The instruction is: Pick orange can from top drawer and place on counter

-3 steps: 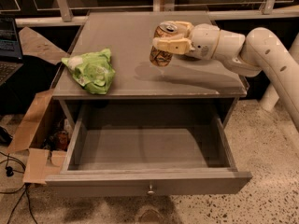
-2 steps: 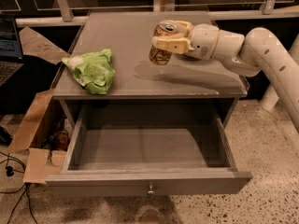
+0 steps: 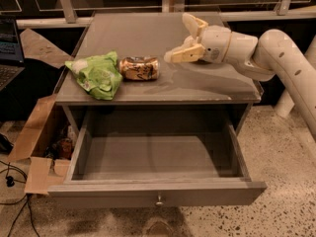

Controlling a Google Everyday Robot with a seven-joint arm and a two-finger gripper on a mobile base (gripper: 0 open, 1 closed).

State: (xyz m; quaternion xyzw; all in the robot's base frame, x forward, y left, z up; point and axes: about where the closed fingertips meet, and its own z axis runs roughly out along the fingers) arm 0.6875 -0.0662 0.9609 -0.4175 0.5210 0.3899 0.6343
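Observation:
The orange can (image 3: 139, 68) lies on its side on the counter (image 3: 207, 85), touching the right side of the green-and-white bag (image 3: 96, 74). My gripper (image 3: 178, 37) is open and empty above the counter, to the right of the can and apart from it. Its two cream fingers (image 3: 183, 56) spread toward the left. The top drawer (image 3: 155, 164) is pulled out below the counter and nothing shows inside it. Its small round knob (image 3: 159, 200) is on the front panel.
An open cardboard box (image 3: 42, 147) with items inside stands on the floor left of the cabinet. A laptop (image 3: 9, 51) is at far left. A railing and glass panels run behind the counter. Speckled floor lies to the right.
The gripper held the can upright above the counter's right part. Now the can lies on its side next to the bag, and the gripper has opened and is apart from it.

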